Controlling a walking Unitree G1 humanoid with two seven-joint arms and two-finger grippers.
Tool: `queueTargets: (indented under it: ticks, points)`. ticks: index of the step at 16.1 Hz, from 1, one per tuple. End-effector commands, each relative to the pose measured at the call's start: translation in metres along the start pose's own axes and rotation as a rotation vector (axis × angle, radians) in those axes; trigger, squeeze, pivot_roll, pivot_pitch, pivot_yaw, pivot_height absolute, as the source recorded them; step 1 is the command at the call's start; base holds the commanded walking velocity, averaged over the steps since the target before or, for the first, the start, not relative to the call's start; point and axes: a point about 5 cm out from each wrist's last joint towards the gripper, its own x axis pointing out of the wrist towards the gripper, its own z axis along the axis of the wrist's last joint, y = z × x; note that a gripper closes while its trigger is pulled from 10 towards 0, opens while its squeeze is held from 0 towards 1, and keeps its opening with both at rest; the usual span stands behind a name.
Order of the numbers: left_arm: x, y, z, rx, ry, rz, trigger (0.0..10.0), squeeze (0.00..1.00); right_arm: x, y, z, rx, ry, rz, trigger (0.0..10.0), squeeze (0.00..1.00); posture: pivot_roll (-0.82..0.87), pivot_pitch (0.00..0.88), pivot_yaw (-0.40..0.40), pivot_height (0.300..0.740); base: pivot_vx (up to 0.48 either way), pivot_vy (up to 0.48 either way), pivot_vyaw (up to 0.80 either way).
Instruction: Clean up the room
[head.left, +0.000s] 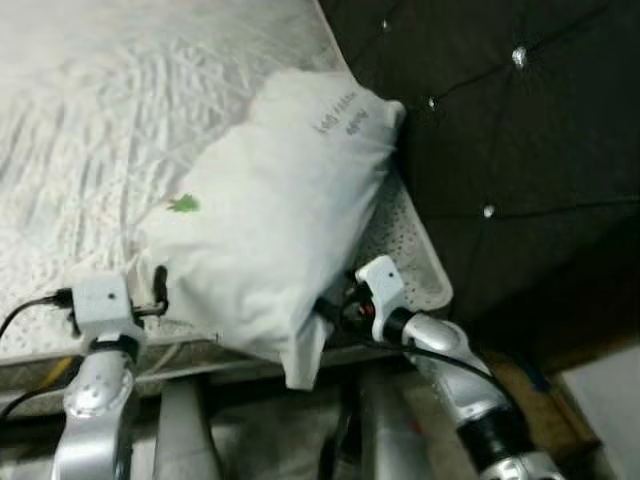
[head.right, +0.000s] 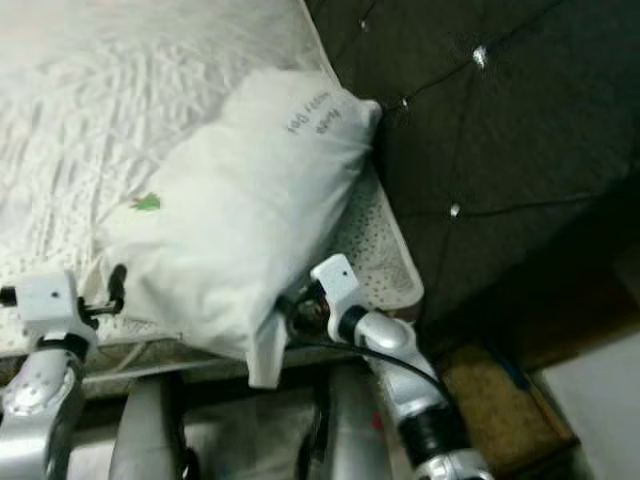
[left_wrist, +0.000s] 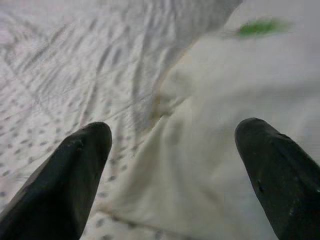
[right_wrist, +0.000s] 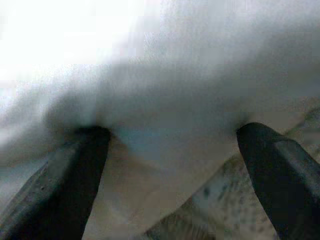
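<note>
A white pillow (head.left: 270, 220) with a small green mark and grey print lies slanted on the near corner of the bed (head.left: 70, 150), one corner hanging over the edge. My left gripper (head.left: 160, 287) is at the pillow's near left edge. In the left wrist view it (left_wrist: 175, 165) is open, with the pillow's seam between its fingers. My right gripper (head.left: 335, 305) is at the pillow's near right corner. In the right wrist view it (right_wrist: 175, 160) is open too, both black fingers wide apart and pressed against the pillow cloth.
A dark tufted headboard (head.left: 500, 120) with shiny studs rises just right of the pillow. The bed's quilted white cover stretches away to the left. A brown mat (head.left: 540, 400) and a pale object (head.left: 612, 400) lie on the floor at the lower right.
</note>
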Motion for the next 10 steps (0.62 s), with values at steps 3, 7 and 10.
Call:
queueTargets:
  ticks: [3,7,10]
  points:
    - [-0.017,-0.002,-0.010,-0.001,0.052,-0.004,10.0,0.00,-0.003,0.003,-0.010,0.023,0.044,0.089,10.0,0.00,0.10,0.146,-0.135,0.551,0.000,0.000,0.00]
    - [-0.022,0.000,-0.011,0.009,0.075,-0.002,10.0,0.00,-0.004,0.002,-0.012,0.028,0.078,0.109,10.0,0.00,0.10,0.154,-0.125,0.551,0.000,0.000,0.62]
    - [-0.037,0.003,-0.010,0.031,0.108,-0.019,10.0,0.00,-0.007,0.002,-0.012,0.005,0.100,0.173,10.0,0.00,0.11,0.158,-0.118,0.551,0.000,0.000,0.00]
